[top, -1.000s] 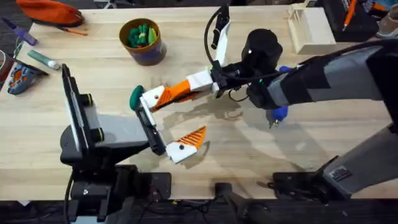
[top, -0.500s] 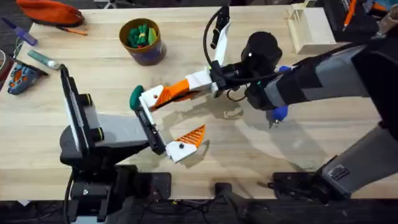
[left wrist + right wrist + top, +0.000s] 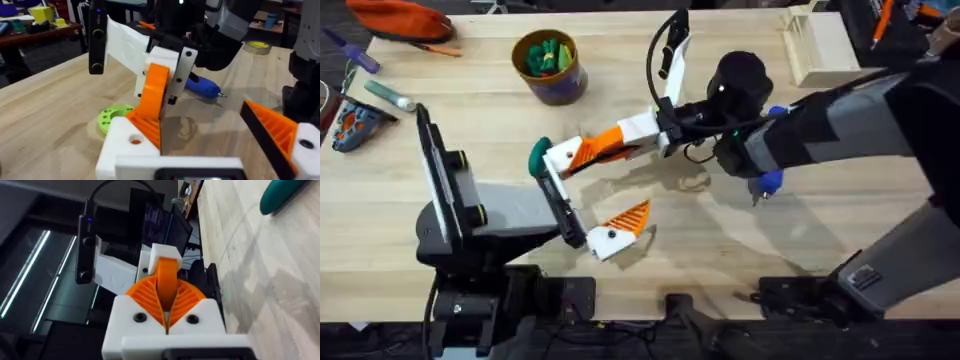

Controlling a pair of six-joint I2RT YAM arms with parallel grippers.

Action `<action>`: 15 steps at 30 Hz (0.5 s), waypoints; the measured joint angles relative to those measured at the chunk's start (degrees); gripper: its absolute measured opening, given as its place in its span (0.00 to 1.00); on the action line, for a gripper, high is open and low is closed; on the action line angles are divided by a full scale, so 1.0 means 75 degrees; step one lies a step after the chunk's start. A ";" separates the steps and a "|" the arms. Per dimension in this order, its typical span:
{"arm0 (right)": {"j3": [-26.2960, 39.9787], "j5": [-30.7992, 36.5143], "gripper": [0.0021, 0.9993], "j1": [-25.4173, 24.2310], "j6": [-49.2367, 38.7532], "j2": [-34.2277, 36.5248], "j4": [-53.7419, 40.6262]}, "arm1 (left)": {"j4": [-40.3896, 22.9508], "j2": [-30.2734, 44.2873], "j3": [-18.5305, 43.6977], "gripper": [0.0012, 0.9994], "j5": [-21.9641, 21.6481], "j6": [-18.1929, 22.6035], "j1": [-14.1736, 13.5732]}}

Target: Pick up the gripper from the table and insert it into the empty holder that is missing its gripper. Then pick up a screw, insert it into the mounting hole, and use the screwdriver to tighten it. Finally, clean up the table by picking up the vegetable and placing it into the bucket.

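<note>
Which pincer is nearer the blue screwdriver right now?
The right. The screwdriver lies on the table under the right arm, behind the right pincer, which is shut on the orange gripper. The left pincer sits farther off, toward the table's near edge.

The right hand (image 3: 167, 325) has its white fingers with orange ribbed pads (image 3: 150, 297) pressed on an orange gripper tip (image 3: 167, 277), which meets a white holder (image 3: 159, 254). A dark green vegetable (image 3: 282, 195) lies on the wooden bench (image 3: 260, 280) beyond.
</note>
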 joint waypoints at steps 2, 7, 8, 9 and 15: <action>0.0000 0.0056 0.01 0.0009 0.0000 0.0000 0.0000 | 0.0003 0.0002 0.0000 0.99 -0.0015 -0.0001 0.0000; 0.0000 0.0139 0.01 0.0023 0.0023 0.0000 0.0003 | 0.0006 0.0002 0.0000 0.99 -0.0039 -0.0004 0.0009; 0.0000 0.0141 0.01 0.0023 0.0023 0.0000 0.0000 | 0.0006 -0.0001 0.0000 0.99 -0.0042 -0.0004 0.0009; -0.0003 0.0146 0.01 0.0023 0.0023 0.0000 0.0003 | 0.0006 0.0001 0.0000 0.99 -0.0042 -0.0004 0.0009; -0.0070 0.0219 0.01 0.0032 0.0023 0.0000 0.0017 | 0.0003 0.0002 0.0000 0.99 -0.0036 -0.0083 0.0009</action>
